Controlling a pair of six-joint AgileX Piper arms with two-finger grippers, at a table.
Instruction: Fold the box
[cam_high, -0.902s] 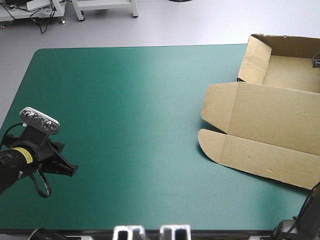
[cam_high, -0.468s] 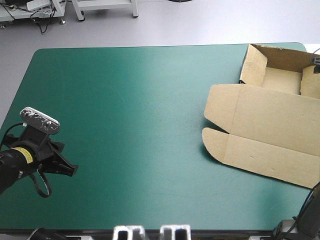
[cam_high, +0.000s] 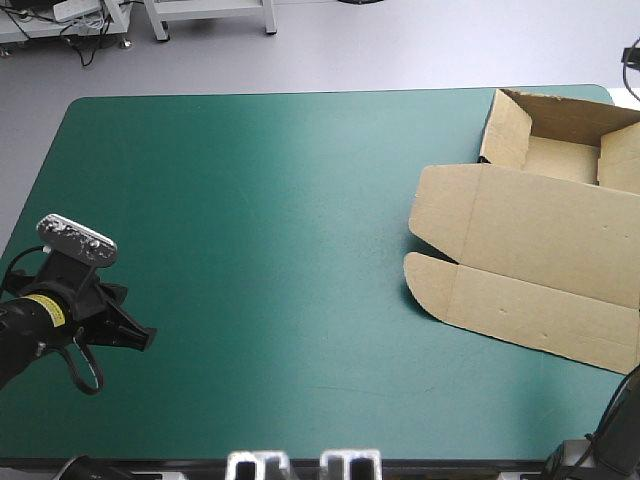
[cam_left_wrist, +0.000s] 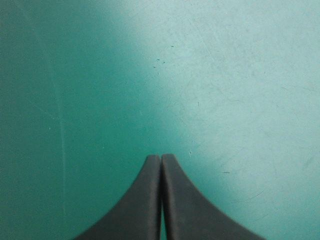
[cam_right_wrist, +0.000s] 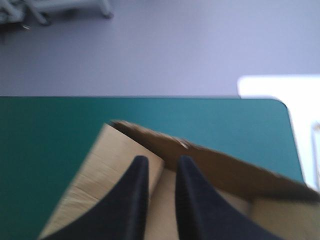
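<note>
Board is what we have to work with: the box (cam_high: 540, 250), a cut sheet of brown card, sits at the table's right edge. Its tray end is in the far right corner with walls raised, and its lid (cam_high: 545, 225) lies flat toward the near edge.

The left claw (cam_left_wrist: 161, 157) is clenched on nothing, its black fingers meeting in one point over the bare teal-green cover (cam_high: 250, 200) near the table's left edge, well apart from the box. The right claw (cam_right_wrist: 161, 162) is all but closed over the tray. We judge it to be holding nothing there, though the wrist view is not crisp enough to be sure.

We expect the sheet to be light and stiff, bending readily only along its scored creases and likely to slide on the smooth cover when pushed. The best holds are the free edges — the top of a wall or the rounded tuck flap (cam_high: 430, 285) on the lid's left side — not the middle of a panel.

We can read no brand, label or print anywhere on the board.
</note>
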